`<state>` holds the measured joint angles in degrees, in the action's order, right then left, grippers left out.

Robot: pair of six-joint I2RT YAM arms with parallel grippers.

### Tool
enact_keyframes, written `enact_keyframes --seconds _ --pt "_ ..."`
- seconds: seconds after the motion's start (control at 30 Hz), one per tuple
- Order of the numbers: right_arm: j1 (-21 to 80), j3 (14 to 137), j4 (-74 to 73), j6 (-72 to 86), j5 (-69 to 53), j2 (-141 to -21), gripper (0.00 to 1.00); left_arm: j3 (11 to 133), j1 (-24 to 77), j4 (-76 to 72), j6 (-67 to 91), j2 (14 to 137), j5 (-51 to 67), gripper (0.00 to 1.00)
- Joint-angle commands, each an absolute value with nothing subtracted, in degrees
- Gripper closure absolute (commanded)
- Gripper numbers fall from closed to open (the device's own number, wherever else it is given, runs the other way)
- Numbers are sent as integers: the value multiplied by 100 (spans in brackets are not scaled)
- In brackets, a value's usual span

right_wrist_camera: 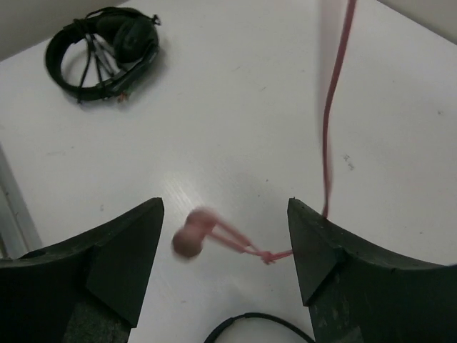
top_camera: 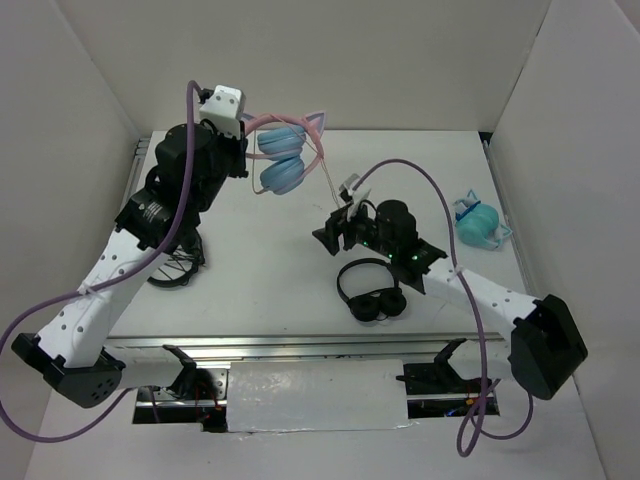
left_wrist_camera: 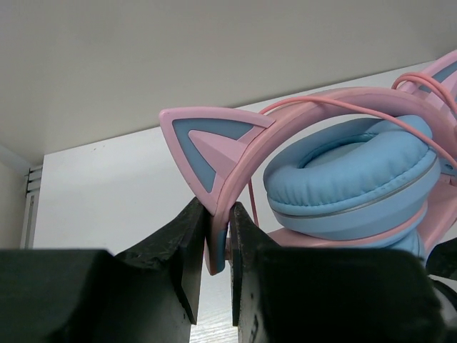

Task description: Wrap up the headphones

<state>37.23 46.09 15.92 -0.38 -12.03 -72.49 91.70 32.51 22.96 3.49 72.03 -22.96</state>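
Above a white-walled table (top_camera: 270,290), the headphones (left_wrist_camera: 350,179) are pinched by their stiff pink band inside the closed left gripper (left_wrist_camera: 220,214). The thin, limp cable (right_wrist_camera: 335,107) dangles unheld between the parted jaws of the right gripper (right_wrist_camera: 225,214), and is probably best taken near the plug (right_wrist_camera: 189,241).
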Motion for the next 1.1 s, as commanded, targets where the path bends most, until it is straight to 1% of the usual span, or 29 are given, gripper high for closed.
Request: enact_keyframes --seconds 0.0,0.03,0.17,0.2,0.23,0.33,0.47,0.63,0.73,0.83,0.93,1.07 --pt "3762 4141 2443 -571 -1835 -6489 20 9527 3243 1828 606 6891 -2171 100" --pt "3788 3992 2409 -693 -2141 -6365 19 9501 3234 1837 641 6847 -2162 100" --pt "3902 3824 1952 -826 -2750 -5898 18 9422 3234 1811 721 6680 -2048 100" --pt "3937 3736 1838 -826 -2821 -5741 4 9387 3234 1819 729 6610 -2030 100" --pt "3998 3683 1767 -835 -2969 -5661 0 9369 3226 1793 729 6583 -2039 100" --pt "4060 3516 1740 -809 -2988 -5371 0 9387 3234 1784 729 6513 -2039 100" --pt "4104 3437 1714 -870 -2690 -5107 0 9474 3234 1819 694 6530 -1987 100" --pt "4096 3472 1925 -1002 -1996 -5097 0 9580 3234 1828 659 6522 -1907 100" --pt "4017 3568 2021 -1037 -1916 -5343 0 9676 3234 1854 642 6513 -1855 100" --pt "3876 3647 2258 -958 -2092 -5642 0 9738 3234 1872 633 6513 -1828 100" --pt "3745 3639 2871 -809 -2179 -6132 0 9800 3243 1925 642 6513 -1688 100" --pt "3490 3779 3391 -572 -2732 -6896 0 9756 3234 1872 659 6469 -1293 100"
